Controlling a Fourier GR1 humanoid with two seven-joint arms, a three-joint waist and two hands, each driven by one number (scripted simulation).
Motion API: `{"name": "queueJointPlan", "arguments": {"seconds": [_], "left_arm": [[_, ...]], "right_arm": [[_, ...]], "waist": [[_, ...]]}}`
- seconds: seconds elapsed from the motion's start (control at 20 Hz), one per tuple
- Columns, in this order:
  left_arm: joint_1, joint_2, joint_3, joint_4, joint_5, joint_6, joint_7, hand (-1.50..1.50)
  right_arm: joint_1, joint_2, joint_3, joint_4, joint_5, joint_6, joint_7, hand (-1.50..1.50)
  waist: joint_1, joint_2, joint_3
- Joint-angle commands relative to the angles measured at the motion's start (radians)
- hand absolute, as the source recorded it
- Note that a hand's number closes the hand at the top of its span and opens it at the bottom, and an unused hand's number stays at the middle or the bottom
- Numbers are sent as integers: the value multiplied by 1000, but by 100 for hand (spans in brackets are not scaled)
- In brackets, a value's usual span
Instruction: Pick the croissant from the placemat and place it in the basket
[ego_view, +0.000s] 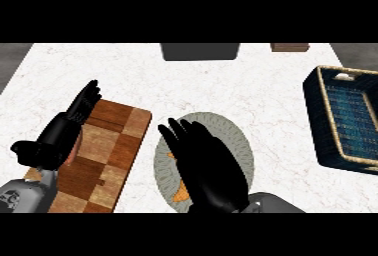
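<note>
A grey oval placemat (235, 137) lies on the white counter, just right of centre. My right hand (207, 167) hovers over it with fingers straight and open, pointing away from me. It hides most of the croissant (178, 192), of which only orange-brown slivers show at the hand's left edge. The blue basket (328, 127) with a woven tan rim stands at the right edge, well apart from the hand. My left hand (63, 130) rests open at the left, fingers up, above a wooden board.
A checkered wooden cutting board (111, 150) lies left of the placemat, under my left hand. A dark grey box (200, 51) and a small brown block (289, 47) stand at the counter's far edge. Bare counter lies between placemat and basket.
</note>
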Motion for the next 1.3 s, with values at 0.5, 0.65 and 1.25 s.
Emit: {"name": "queueJointPlan", "arguments": {"seconds": [0.5,0.65,1.25], "left_arm": [[-20,-37,20,-17,-29,-33,46,0],[7,-79,5,18,-72,-28,-25,0],[-50,-113,77,38,-96,-82,14,0]], "right_arm": [[78,-47,-118,-275,-138,202,229,-150],[120,-2,-86,-197,-36,121,132,-150],[318,9,-35,104,255,-155,-314,-150]], "waist": [[23,11,3],[25,13,3],[26,14,3]]}}
